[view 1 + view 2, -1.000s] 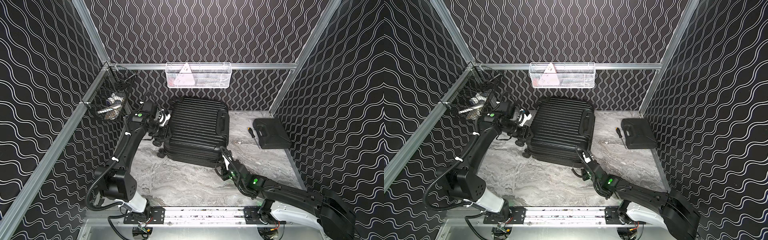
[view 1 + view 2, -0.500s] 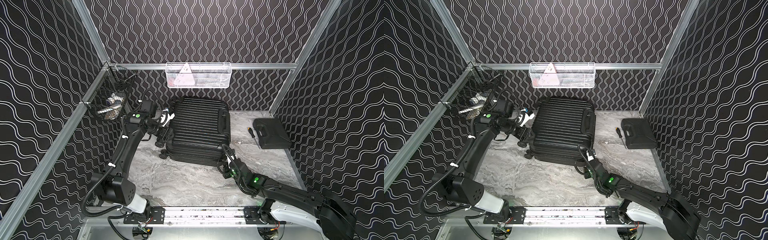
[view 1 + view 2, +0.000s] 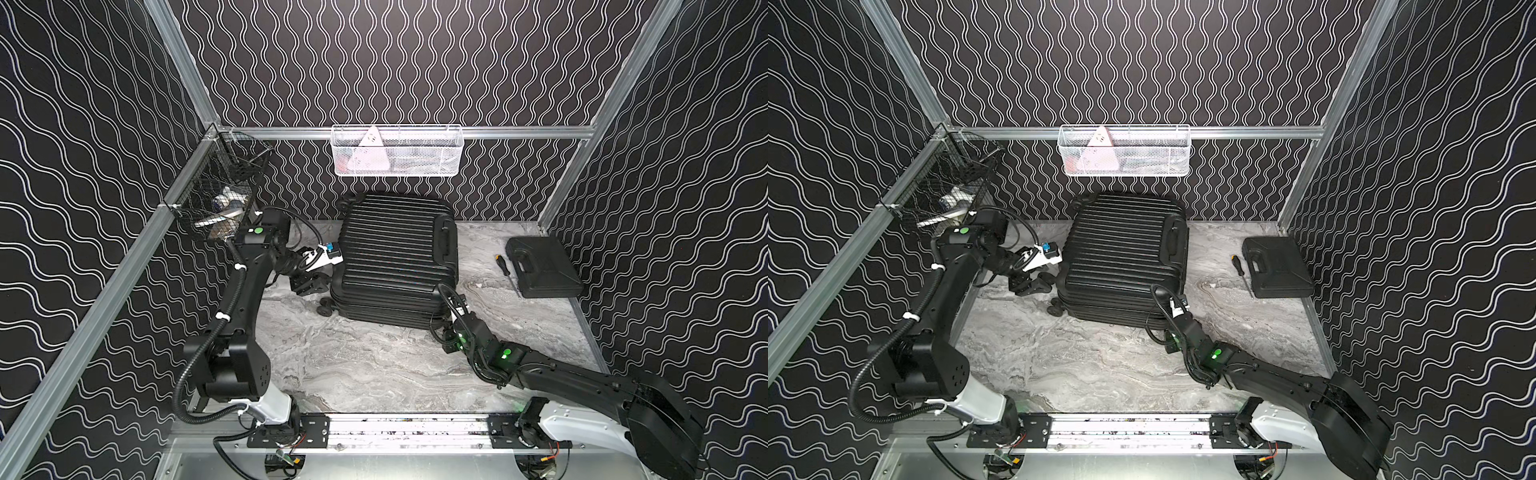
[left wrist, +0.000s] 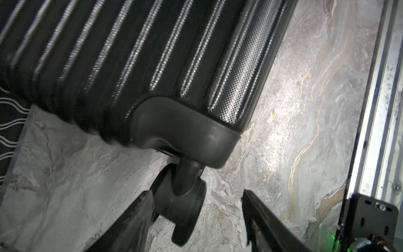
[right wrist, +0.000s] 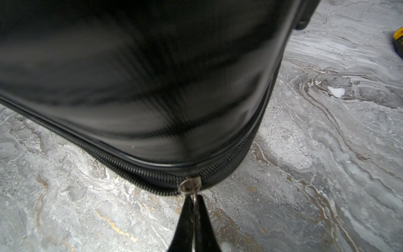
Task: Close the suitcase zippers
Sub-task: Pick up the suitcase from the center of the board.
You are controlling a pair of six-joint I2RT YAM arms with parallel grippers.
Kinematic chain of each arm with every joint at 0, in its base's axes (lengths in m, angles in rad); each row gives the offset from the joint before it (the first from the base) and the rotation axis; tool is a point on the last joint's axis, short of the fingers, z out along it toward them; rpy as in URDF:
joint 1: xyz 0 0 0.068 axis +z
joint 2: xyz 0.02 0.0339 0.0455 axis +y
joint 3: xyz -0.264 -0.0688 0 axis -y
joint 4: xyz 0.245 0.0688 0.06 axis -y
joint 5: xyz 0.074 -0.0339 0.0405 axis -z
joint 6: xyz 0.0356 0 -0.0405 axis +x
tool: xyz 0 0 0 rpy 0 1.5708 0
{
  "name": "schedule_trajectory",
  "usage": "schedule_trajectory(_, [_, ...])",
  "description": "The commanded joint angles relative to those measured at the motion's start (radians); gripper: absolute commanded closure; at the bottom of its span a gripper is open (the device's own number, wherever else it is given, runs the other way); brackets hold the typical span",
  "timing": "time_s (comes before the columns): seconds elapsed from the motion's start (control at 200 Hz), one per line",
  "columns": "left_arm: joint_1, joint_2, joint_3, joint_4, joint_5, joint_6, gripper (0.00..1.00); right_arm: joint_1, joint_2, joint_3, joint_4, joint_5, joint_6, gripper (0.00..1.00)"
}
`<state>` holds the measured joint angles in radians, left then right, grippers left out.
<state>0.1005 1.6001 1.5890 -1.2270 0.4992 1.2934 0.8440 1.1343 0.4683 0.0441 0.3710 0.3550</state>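
**Fig.** The counter (image 3: 365, 374) from above, read from left to right.

- **Left wall:** One black wire basket (image 3: 216, 195) is hung above the counter's back left corner.
- **Left tool:** The left tool (image 3: 315, 283) is held wide beside the left side of the suitcase (image 3: 395, 253). In the left wrist view one spinner wheel (image 4: 185, 209) is seen between the parted fingers, and nothing is clamped. The other wheels are not clearly shown.
- **Suitcase:** One suitcase is laid flat near the middle of the counter's back edge, ribbed shell upward and both halves brought together. One white mesh basket (image 3: 397, 151) is fixed to the back wall above it.
- **Right tool:** At the suitcase's near right corner the right tool (image 5: 193, 207) is closed narrowly on one zipper pull (image 5: 189, 187), the only pull that can be seen. The zipper track (image 5: 122, 168) runs round the rim on both sides of the pull. Which side is already closed cannot be told.
- **Right edge:** One screwdriver (image 3: 504, 266) is laid just beside one tool case (image 3: 540, 268), towards the back right corner.

**Handling.**

- The shells are judged stiff and the case fairly light. On the smooth counter it may be expected to slide or turn when the pull is drawn, so bracing at a wheel corner or shell edge is advised.
- The pull is judged thin, hard and slippery. It is best pinched flat, close to the slider, and drawn along the track rather than away from it.
- The track is judged soft, and binding is to be expected at the rounded corners.
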Motion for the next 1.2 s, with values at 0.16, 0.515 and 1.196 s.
schedule_trajectory(0.16, [0.002, 0.027, -0.044, 0.159, -0.096, 0.09, 0.31, -0.002, 0.02, 0.003, -0.001, -0.044, 0.013, 1.0])
schedule_trajectory(0.515, [0.001, 0.075, -0.036, 0.114, -0.112, 0.139, 0.29, -0.002, 0.028, -0.002, 0.013, -0.056, 0.016, 1.0])
schedule_trajectory(1.196, [-0.062, -0.067, -0.25, 0.167, -0.116, -0.013, 0.72, -0.002, -0.006, -0.023, 0.013, -0.045, 0.038, 1.0])
